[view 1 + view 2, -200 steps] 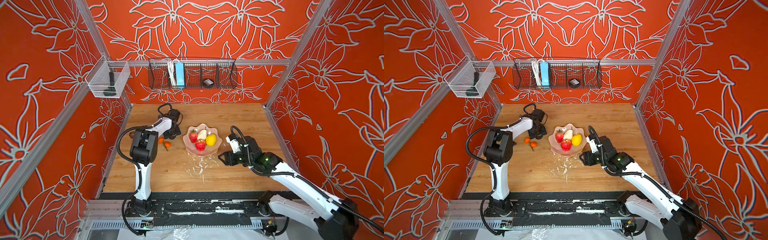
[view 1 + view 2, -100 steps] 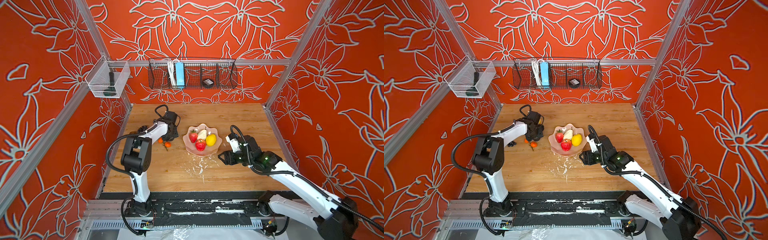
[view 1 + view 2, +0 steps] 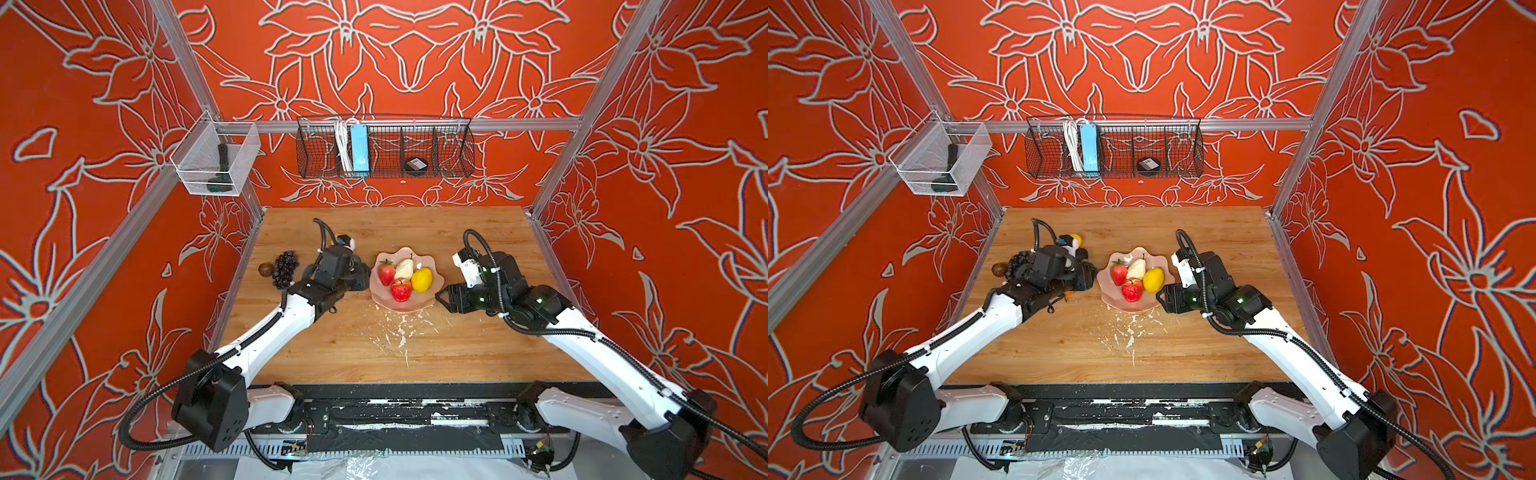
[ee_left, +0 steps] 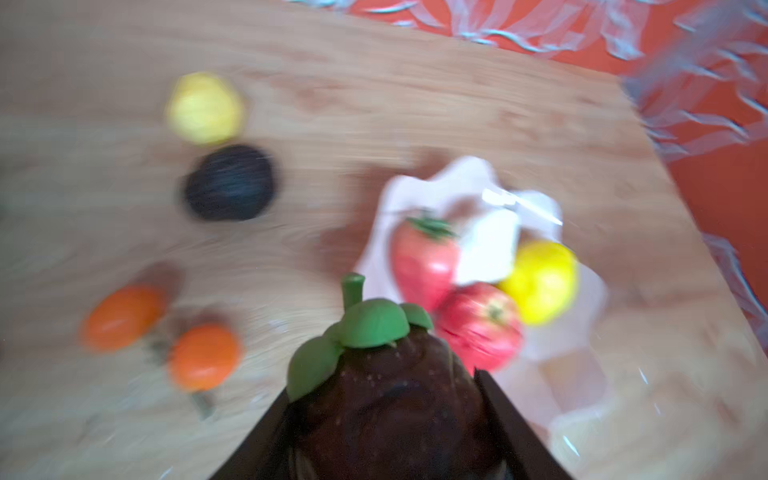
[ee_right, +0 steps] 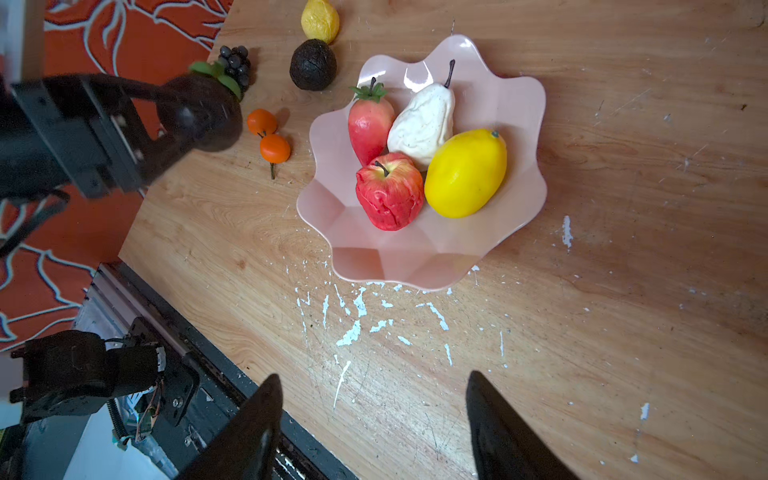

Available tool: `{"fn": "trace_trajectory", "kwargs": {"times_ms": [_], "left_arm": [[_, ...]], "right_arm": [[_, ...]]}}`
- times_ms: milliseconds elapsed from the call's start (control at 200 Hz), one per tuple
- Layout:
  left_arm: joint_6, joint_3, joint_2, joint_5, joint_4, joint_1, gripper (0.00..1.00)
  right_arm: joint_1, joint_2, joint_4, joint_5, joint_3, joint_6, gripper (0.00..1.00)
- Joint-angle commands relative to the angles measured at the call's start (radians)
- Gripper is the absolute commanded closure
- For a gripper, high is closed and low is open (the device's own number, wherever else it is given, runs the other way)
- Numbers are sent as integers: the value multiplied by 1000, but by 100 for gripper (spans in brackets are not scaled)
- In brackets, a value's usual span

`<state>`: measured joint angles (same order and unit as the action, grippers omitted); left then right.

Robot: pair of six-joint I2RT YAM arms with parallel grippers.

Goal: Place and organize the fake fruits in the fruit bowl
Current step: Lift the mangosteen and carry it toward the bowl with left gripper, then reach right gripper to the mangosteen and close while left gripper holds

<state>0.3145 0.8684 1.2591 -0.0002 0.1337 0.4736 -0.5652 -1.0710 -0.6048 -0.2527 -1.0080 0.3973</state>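
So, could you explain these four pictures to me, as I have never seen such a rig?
Two white robot arms stand at a wooden table, each ending in a two-fingered gripper. Two pictures look down from above on the whole scene; the other two come from small cameras on the arms' wrists. The pink fruit bowl holds a strawberry, a pale pear, an apple and a lemon. Beside it lie two small oranges, an avocado, a second lemon and a grape bunch. The left gripper is closed on a dark brown fruit with green leaves; the right gripper is open and empty.
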Motion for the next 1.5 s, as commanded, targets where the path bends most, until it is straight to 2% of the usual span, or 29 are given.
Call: {"fn": "trace_trajectory", "kwargs": {"times_ms": [0, 170, 305, 440, 776, 871, 1066, 1492], "left_arm": [[-151, -81, -34, 106, -242, 85, 50], [-308, -208, -47, 293, -450, 187, 52], [-383, -255, -38, 347, -512, 259, 51], [-463, -264, -20, 331, -505, 325, 52], [-471, -285, -21, 315, -563, 339, 52], [-473, -288, -24, 318, -567, 339, 52], [-470, -295, -35, 315, -570, 346, 52], [-463, -291, -42, 323, -570, 355, 52]], "right_arm": [[6, -1, -52, -21, -46, 10, 30], [2, 45, -21, -30, -24, 42, 34], [-12, 32, 10, -114, -18, 58, 36], [-24, 1, 22, -172, -23, 74, 41], [-52, -41, 67, -231, 2, 100, 65], [-54, -50, 64, -217, 5, 92, 69], [-56, -65, 60, -192, 4, 75, 73], [-56, -89, 100, -163, 41, 83, 73]]}}
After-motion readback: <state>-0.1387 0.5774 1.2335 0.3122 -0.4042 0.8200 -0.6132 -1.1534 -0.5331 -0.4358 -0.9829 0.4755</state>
